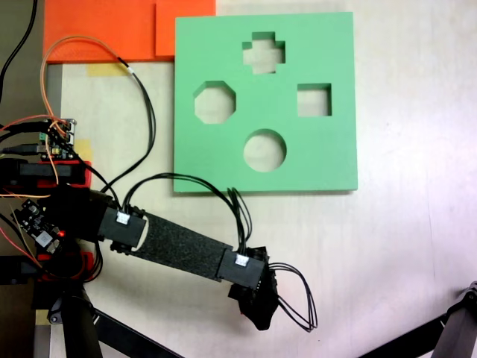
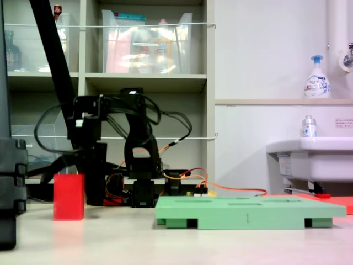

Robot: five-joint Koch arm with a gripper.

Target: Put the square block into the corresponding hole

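Note:
The red square block [image 2: 69, 197] stands on the table at the second exterior view's left, well apart from the green board [image 2: 248, 211]. In the first exterior view the block is hidden under my arm's wrist. My gripper [image 1: 258, 307] points down near that view's bottom centre, below the green board [image 1: 201, 45]. In the second exterior view the gripper [image 2: 95, 178] reaches down right beside and behind the block, partly hidden by it; I cannot tell how its jaws stand. The square hole [image 1: 314, 100] is at the board's right, beside the cross [image 1: 263, 52], octagon [image 1: 215, 102] and round [image 1: 264, 150] cutouts.
Orange foam sheets [image 1: 104, 30] lie above and left of the board. The arm's base, a circuit board [image 1: 58, 138] and loose wires fill the first exterior view's left. Tripod legs [image 1: 447, 332] cross its bottom corners. A black stand [image 2: 11, 187] blocks the second exterior view's left edge.

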